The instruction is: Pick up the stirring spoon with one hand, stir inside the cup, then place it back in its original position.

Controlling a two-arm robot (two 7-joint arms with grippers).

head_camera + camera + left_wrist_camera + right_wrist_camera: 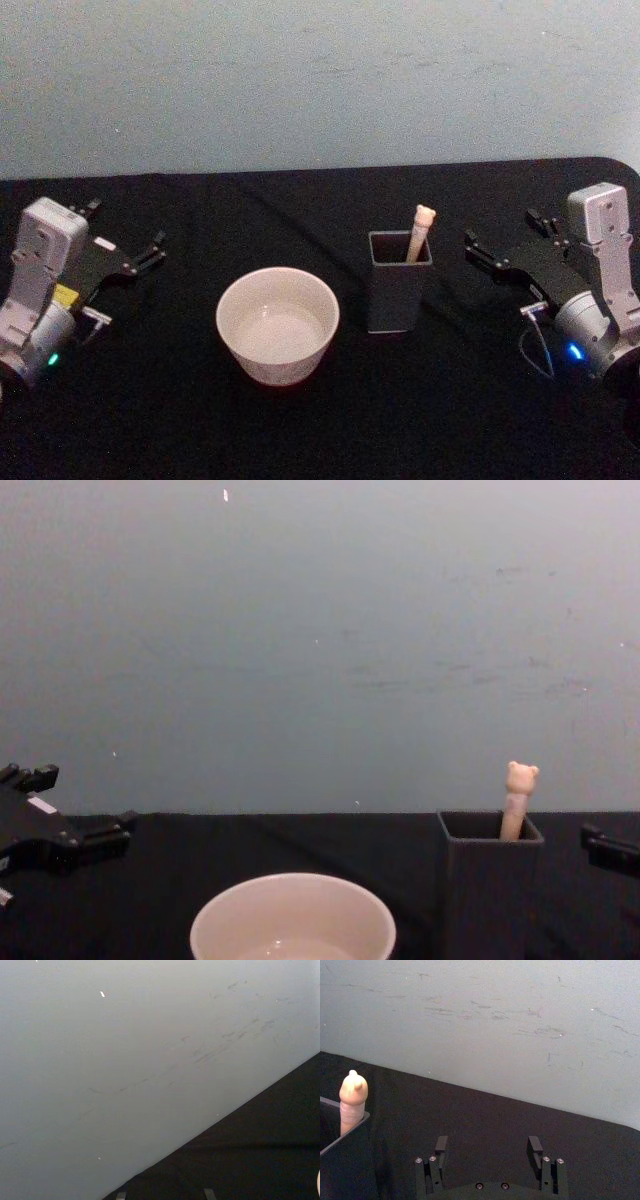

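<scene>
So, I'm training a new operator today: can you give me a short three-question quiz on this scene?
1. True or false: the spoon stands in the holder.
2. Which gripper is nearer the holder? A) left gripper B) right gripper
3. Fill in: the cup sits to the holder's ____ (robot's side).

Key: 1 true; 2 B; 3 left.
</scene>
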